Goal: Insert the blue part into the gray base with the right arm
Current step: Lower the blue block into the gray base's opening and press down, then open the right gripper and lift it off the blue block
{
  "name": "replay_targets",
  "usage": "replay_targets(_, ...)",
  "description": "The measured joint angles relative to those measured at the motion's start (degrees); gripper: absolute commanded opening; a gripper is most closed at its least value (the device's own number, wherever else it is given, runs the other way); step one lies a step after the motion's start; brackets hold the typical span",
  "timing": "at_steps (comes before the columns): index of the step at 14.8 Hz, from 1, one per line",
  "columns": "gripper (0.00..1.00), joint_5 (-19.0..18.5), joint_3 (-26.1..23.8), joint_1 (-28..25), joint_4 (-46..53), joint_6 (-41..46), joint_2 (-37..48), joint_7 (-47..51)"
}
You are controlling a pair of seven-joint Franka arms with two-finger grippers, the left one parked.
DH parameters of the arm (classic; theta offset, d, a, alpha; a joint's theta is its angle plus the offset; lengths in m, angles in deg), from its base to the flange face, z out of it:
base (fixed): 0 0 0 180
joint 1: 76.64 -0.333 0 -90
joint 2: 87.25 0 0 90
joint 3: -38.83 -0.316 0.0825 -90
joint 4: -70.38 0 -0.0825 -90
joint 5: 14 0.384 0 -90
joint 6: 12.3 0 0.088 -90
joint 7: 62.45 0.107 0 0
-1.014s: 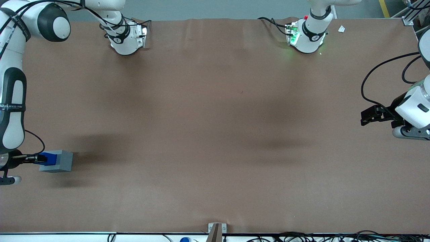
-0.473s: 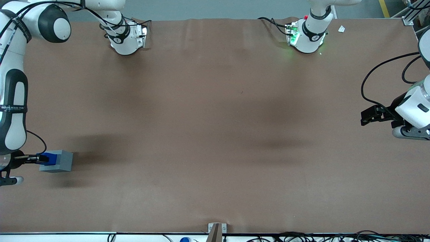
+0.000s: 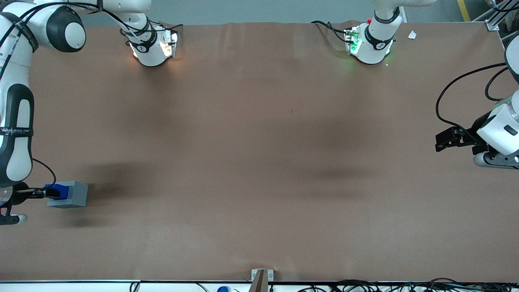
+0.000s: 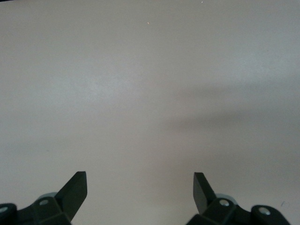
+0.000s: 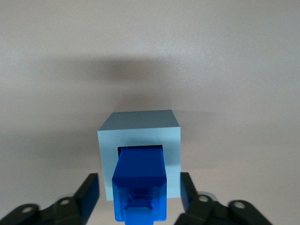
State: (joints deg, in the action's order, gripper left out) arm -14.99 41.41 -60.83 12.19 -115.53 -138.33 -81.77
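Note:
The gray base (image 3: 72, 194) stands on the brown table near the working arm's end. In the right wrist view, the blue part (image 5: 140, 180) stands in the square opening in the top of the gray base (image 5: 139, 129) and sticks well out of it. My right arm's gripper (image 5: 139, 176) is open and straddles the blue part, with a gap between each finger (image 5: 90, 187) and the block's sides. From the front, the gripper (image 3: 48, 191) hovers over the blue part (image 3: 59, 190), at the end of the right arm (image 3: 16, 134).
The working arm's base (image 3: 152, 44) glows with a warm light at the table's edge farthest from the front camera. A small metal bracket (image 3: 261, 278) sits at the edge nearest that camera, with cables (image 3: 385, 286) running along that edge.
The blue part looks as deep in the gray base as a second ago. The right arm has shifted only a little. The light at its base has turned warm.

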Motion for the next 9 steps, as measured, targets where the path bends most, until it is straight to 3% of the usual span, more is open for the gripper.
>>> replay_targets(6,1.00,0.43,-0.21,0.04,2.03,0.09,0.93,0.42)
replay_targets(9,1.00,1.11,-0.58,-0.11,1.80,4.38,5.49,0.43)
